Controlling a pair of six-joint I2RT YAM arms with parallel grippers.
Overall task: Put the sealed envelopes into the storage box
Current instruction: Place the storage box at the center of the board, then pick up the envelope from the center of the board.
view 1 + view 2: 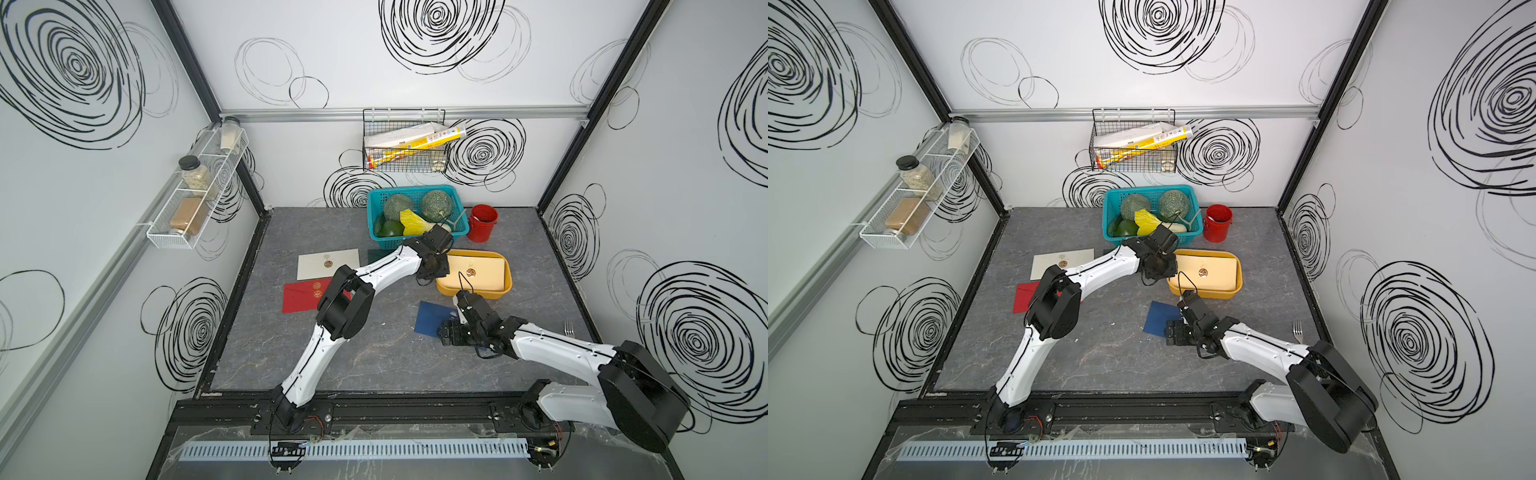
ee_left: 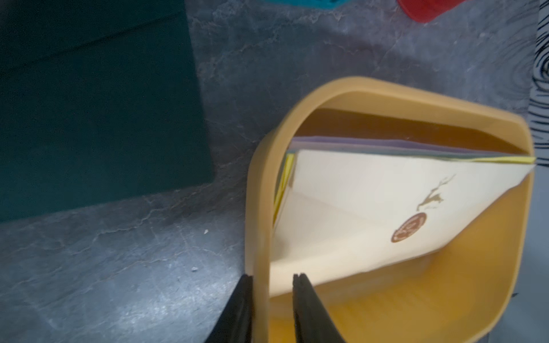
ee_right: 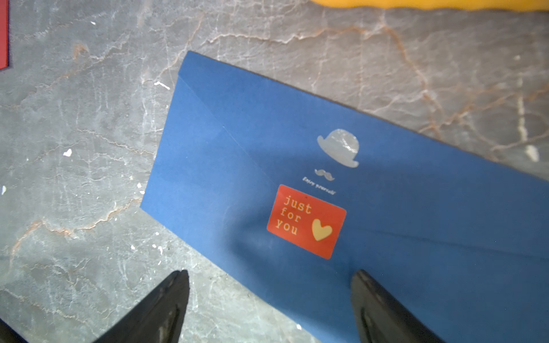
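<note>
Envelopes on the table [image 1: 374,353]: four, namely one white envelope [image 1: 328,264], one red envelope [image 1: 301,296], one dark green envelope [image 2: 98,112] and one navy envelope [image 3: 386,208]. Envelopes in the single storage box [image 1: 473,293]: one beige envelope [image 2: 356,208] on top, with lilac, grey-blue and yellow edges showing beneath it; the number beneath cannot be determined. Other items: one teal basket [image 1: 415,192] containing two round melons [image 1: 398,206], one red bucket [image 1: 482,224], one fork [image 1: 569,327], one wire wall basket [image 1: 405,164], and three jars [image 1: 195,176] in one white wall rack [image 1: 170,239].
</note>
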